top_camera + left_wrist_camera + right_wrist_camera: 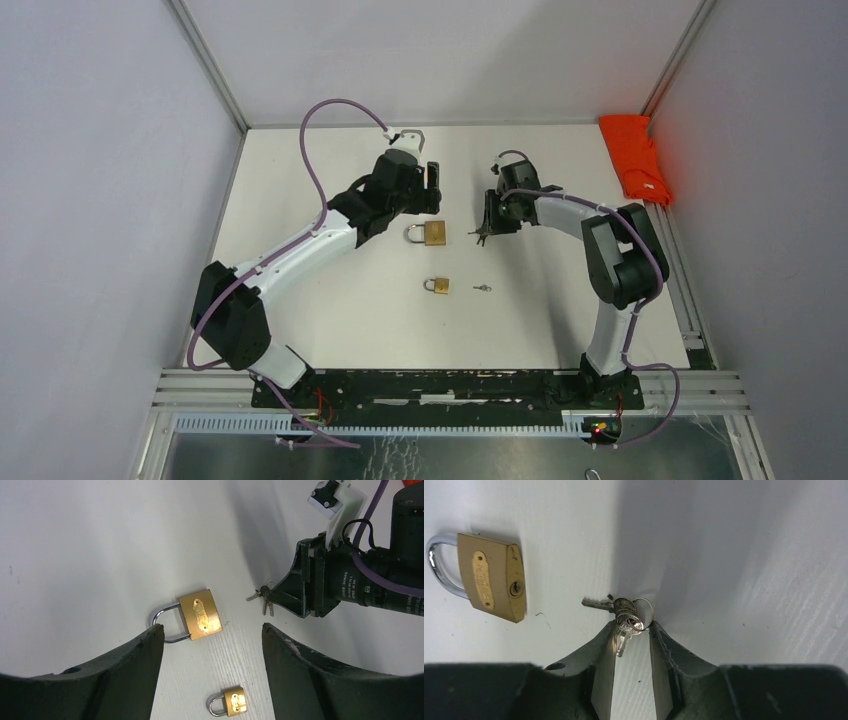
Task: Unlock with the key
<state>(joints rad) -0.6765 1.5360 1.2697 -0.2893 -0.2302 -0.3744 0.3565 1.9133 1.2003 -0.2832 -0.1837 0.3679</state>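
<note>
Right pincer point(633, 626) parted around key bunch point(626, 616); left pincer point(212, 629) wide apart near large padlock point(200, 614), small padlock point(235, 701) nearby.

Crumpled orange cloth point(633, 158) lies at the far right corner of the white surface point(380, 330), well apart from the right hand point(486, 228), beyond it and to its right. Grey walls point(100, 150) on three sides. Aluminium rail point(200, 385) along the near edge, well behind that hand.

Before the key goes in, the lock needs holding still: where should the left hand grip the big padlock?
Pinch the big padlock across its brass body's side edges, from above: it lies flat, and this keeps the keyhole face, turned toward the keys, clear.
</note>
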